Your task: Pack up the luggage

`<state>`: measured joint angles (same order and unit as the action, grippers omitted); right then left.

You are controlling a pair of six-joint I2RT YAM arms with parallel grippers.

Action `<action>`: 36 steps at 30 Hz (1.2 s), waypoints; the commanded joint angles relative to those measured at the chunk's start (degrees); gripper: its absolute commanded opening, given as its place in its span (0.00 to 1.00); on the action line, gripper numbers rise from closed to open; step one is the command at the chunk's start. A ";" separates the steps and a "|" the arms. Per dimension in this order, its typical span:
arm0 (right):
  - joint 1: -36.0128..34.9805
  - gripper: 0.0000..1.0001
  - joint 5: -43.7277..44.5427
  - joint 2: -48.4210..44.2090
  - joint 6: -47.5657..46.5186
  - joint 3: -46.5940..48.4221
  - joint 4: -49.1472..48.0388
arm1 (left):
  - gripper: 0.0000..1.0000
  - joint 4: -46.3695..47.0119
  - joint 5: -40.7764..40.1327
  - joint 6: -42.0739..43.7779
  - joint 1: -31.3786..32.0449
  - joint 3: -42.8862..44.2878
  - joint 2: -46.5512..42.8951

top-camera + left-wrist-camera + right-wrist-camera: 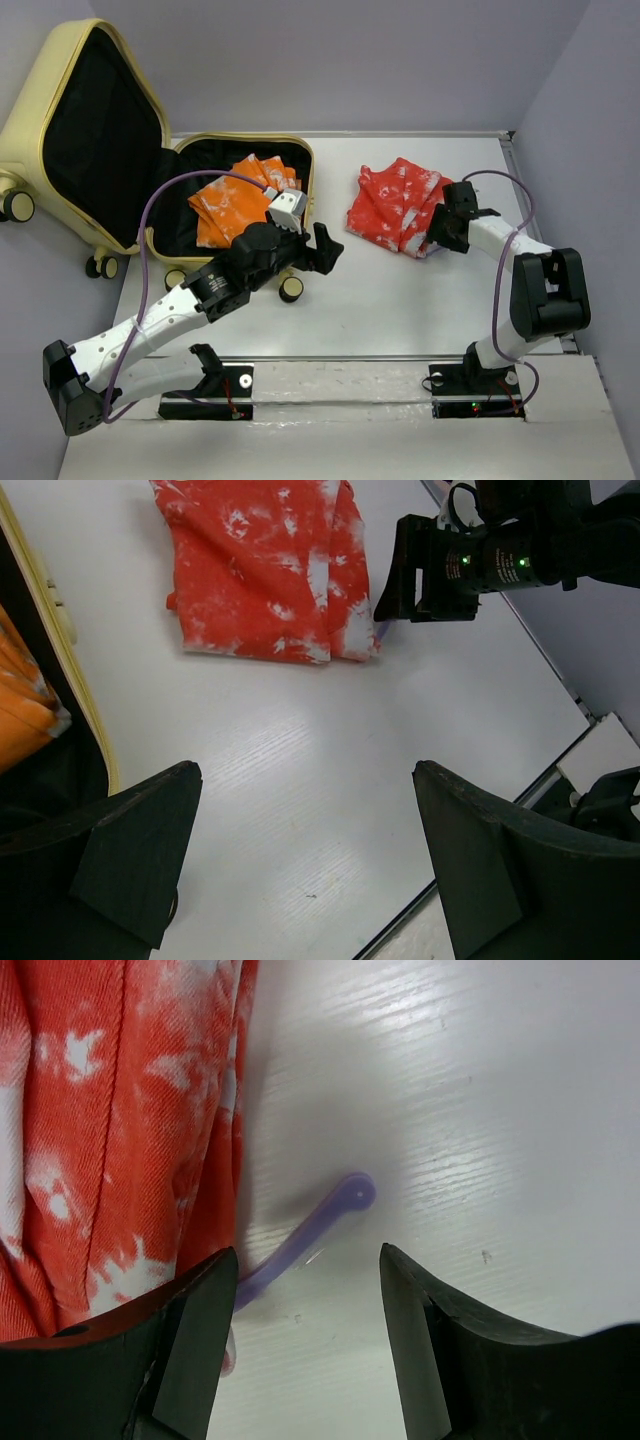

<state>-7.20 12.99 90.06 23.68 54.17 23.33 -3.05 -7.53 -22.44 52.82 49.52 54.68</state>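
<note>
The luggage, a pale yellow suitcase, lies open at the left with its lid propped up. A folded orange cloth rests in its black-lined base. A red-and-white cloth lies on the table to the right. My left gripper hovers open just right of the suitcase, over bare table. My right gripper sits low at the red cloth's right edge, jaws apart. A purple stick lies on the table between them, its lower end running under the left finger and the cloth.
The suitcase's caster wheels stick out near my left arm. Its yellow rim lines the left of the left wrist view. Grey walls close in the table at the back and right. The table's front edge runs near the arm bases.
</note>
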 commanded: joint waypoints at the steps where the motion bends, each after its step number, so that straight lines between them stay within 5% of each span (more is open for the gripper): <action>1: -0.01 0.64 -2.89 -0.06 1.19 -0.82 0.93 | 0.99 2.70 0.23 -0.06 0.18 -0.47 -0.97; 14: -0.01 0.54 1.60 7.05 2.16 2.69 2.07 | 0.99 2.70 -0.20 -0.06 0.18 -0.83 -1.68; 17: -0.01 0.35 2.73 9.25 1.81 3.74 1.98 | 0.99 2.70 -0.12 -0.06 0.18 -0.83 -1.50; 24: -0.01 0.16 5.11 8.64 1.37 3.31 1.45 | 0.99 2.70 -0.03 -0.06 0.18 -0.83 -1.59; 28: -0.01 0.07 7.13 5.66 0.93 2.08 1.28 | 0.99 2.70 0.06 -0.06 0.18 -1.00 -1.59; 36: -0.88 0.07 4.95 -10.15 -0.74 -1.26 1.98 | 0.99 4.63 0.50 -0.33 0.18 -1.18 -1.32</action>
<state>-7.20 18.13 88.66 24.16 53.43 26.13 -2.42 -7.11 -22.63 52.82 49.08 54.48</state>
